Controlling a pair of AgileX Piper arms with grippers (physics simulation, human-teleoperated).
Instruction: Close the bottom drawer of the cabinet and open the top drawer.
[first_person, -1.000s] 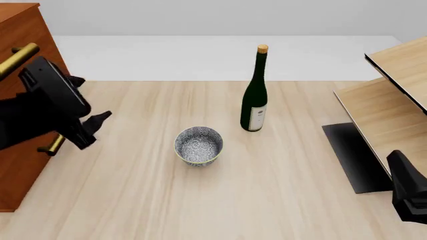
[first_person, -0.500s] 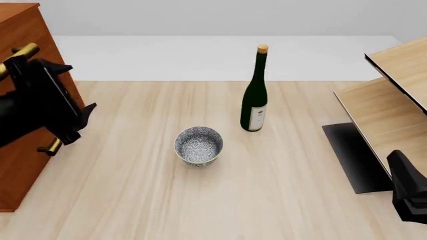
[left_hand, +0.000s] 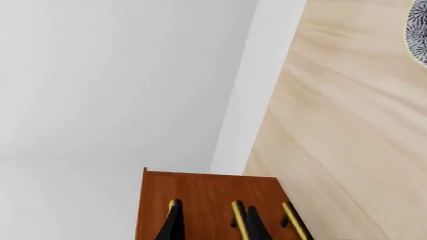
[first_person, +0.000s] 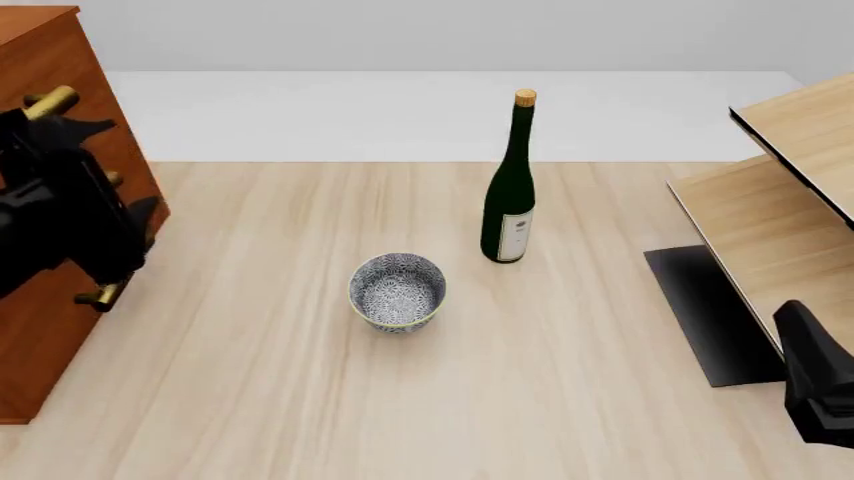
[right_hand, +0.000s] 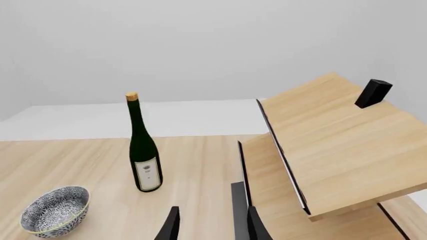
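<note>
The reddish-brown cabinet (first_person: 47, 330) stands at the table's left edge. My left gripper (first_person: 120, 168) is open right in front of it, one fingertip near the top drawer's (first_person: 60, 68) brass handle (first_person: 51, 100), the other lower down. The bottom drawer's handle (first_person: 100, 297) shows below the arm. In the left wrist view all three handles lie on one flat front of the cabinet (left_hand: 207, 192); the middle handle (left_hand: 237, 215) sits between my fingers and is not gripped. My right gripper (right_hand: 210, 217) is open and empty at the near right.
A patterned bowl (first_person: 396, 290) sits mid-table with a dark green wine bottle (first_person: 509, 190) upright behind it. A pale wood shelf unit (first_person: 787, 190) on a black base (first_person: 707, 310) fills the right side. A small black block (right_hand: 372, 93) rests on its top.
My left gripper has moved left and slightly up, closing in on the cabinet front, still open. The right arm, bowl and bottle have not moved.
</note>
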